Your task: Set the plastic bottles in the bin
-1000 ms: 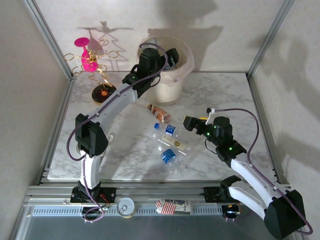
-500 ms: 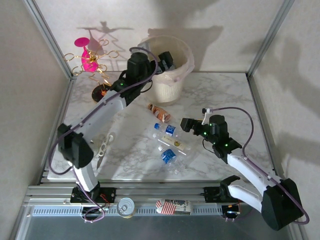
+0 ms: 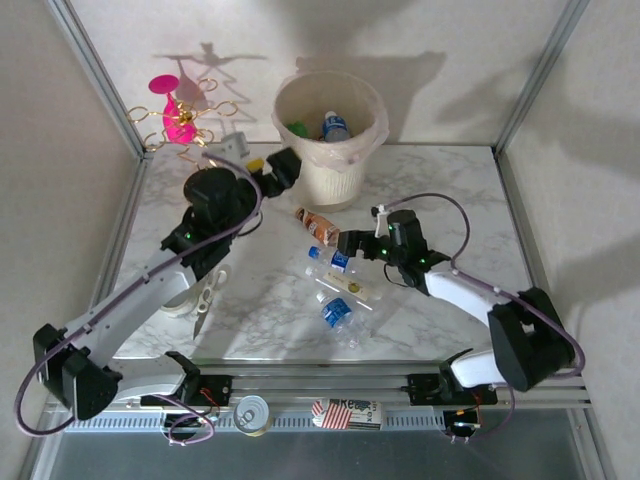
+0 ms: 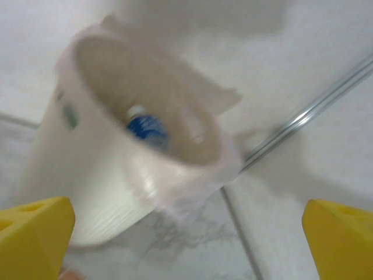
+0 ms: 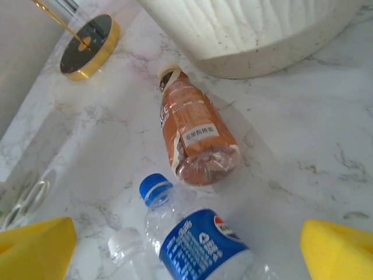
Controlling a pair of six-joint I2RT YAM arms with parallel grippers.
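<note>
Top external: we record the bin [image 3: 352,176] standing at the far middle of the marble table [image 3: 450,190], holding a blue-labelled bottle [image 3: 335,127] and a green bottle [image 3: 297,128]. The left gripper [image 3: 285,168] sits just beside the bin's left wall, above its rim. Four bottles lie loose mid-table: a red-brown bottle [image 3: 318,225] nearest the bin, a blue-labelled bottle [image 3: 333,260], a clear bottle [image 3: 350,287] and a second blue-labelled one [image 3: 337,313]. The right gripper [image 3: 345,243] hangs just right of the first two. We also list a pink-and-gold ornament stand [image 3: 183,115], scissors [image 3: 205,295] and a tin can [image 3: 251,412].

Left wrist: its yellow fingertips [image 4: 32,233] are spread wide with nothing between them, so released. The bin is ahead, blurred, with a blue patch inside.

Right wrist: the fingertips [image 5: 35,245] are likewise spread and empty. The red-brown bottle lies on its side, cap toward the stand's base [image 5: 90,46], close to the bin's foot. The blue-labelled bottle lies nearest the camera, between the fingertips.
</note>
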